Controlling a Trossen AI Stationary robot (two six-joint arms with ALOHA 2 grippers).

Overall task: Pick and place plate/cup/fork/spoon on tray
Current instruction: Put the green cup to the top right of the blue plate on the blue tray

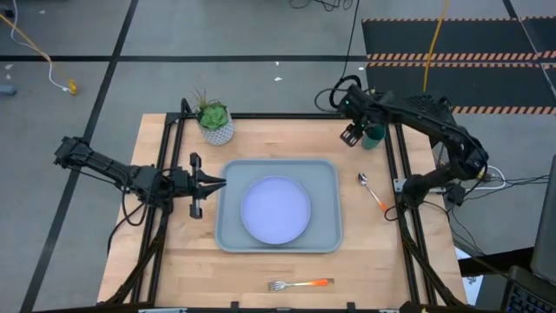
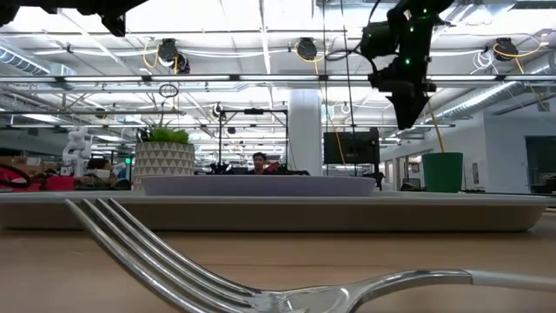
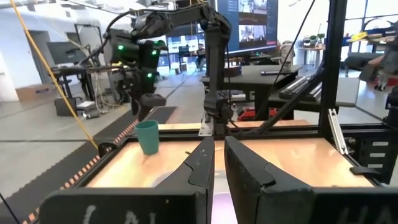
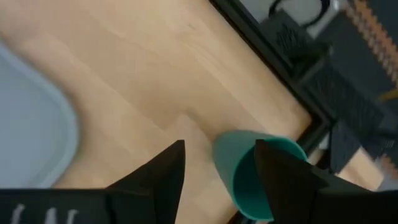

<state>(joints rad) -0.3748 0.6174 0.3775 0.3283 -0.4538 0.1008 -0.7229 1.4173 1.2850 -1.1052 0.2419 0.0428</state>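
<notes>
The pale lavender plate (image 1: 275,209) lies flat on the grey-blue tray (image 1: 326,174) in the middle of the table. The dark green cup (image 1: 376,135) stands upright on its base near the far right corner. My right gripper (image 1: 351,136) hovers open just above it and touches nothing; in the right wrist view (image 4: 217,163) the cup (image 4: 239,165) shows beyond the fingers. The spoon (image 1: 372,189) lies on the table right of the tray. The fork (image 1: 300,284) lies near the front edge. My left gripper (image 1: 217,183) is shut and empty at the tray's left rim.
A white pot with a green plant (image 1: 215,123) stands at the far left of the table, behind the tray. Black frame rails (image 1: 395,174) run along the table's left and right sides. Bare wood lies in front of the tray, around the fork.
</notes>
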